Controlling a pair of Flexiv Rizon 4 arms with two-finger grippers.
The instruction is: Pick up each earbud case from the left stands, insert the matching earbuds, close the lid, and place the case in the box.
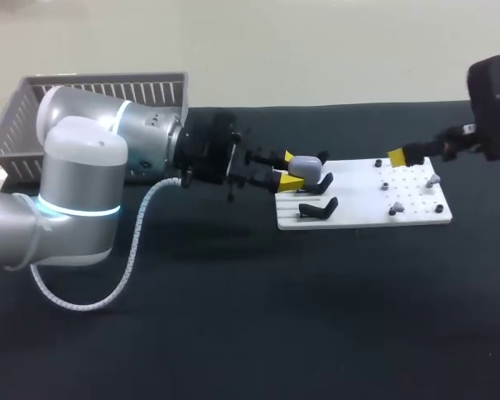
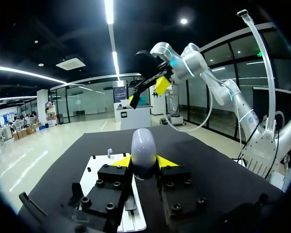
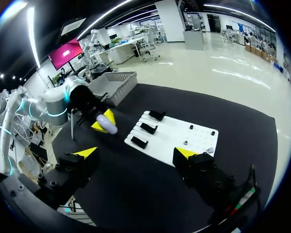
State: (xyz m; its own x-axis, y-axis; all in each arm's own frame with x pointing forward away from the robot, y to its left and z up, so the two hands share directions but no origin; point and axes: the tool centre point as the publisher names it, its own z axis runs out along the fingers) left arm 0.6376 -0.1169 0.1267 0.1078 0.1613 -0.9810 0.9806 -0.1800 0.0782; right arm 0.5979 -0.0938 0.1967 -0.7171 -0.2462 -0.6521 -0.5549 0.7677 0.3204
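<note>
Dark worktop (image 1: 233,333) seen from above and behind. At the far left rear, a grey slatted box (image 1: 92,87). Just in front of it, the thick silver left arm (image 1: 83,175), stretched toward the middle, with a white coiled cable (image 1: 133,250) hanging in a loop beneath.

At that arm's tip, the left end effector (image 1: 290,172), pinching a pale grey, rounded earbud case (image 1: 305,167) from two sides between yellow fingertips. Case held at the left rear corner of a white board (image 1: 367,218), close to the black stands (image 1: 318,208) but resting on none of them.

From the left wrist: the earbud case (image 2: 143,150) upright, with both yellow tips of the left end effector (image 2: 144,162) pressed against its sides. White board (image 2: 99,167) ahead and below.

From the right wrist: three black stands (image 3: 148,128) in a row along the board's (image 3: 174,138) left part, all bare. Earbud case (image 3: 106,122) just beside them, in the other arm's grip, with the box (image 3: 114,85) beyond.

On the board's right part, a grid of holes with small grey and dark pieces (image 1: 397,205) standing in it.

Farthest right, the dark-wristed right arm (image 1: 492,108), coming in over the board's rear right edge. Right end effector (image 3: 137,153) raised above the board, yellow-tipped fingers spread wide apart.
</note>
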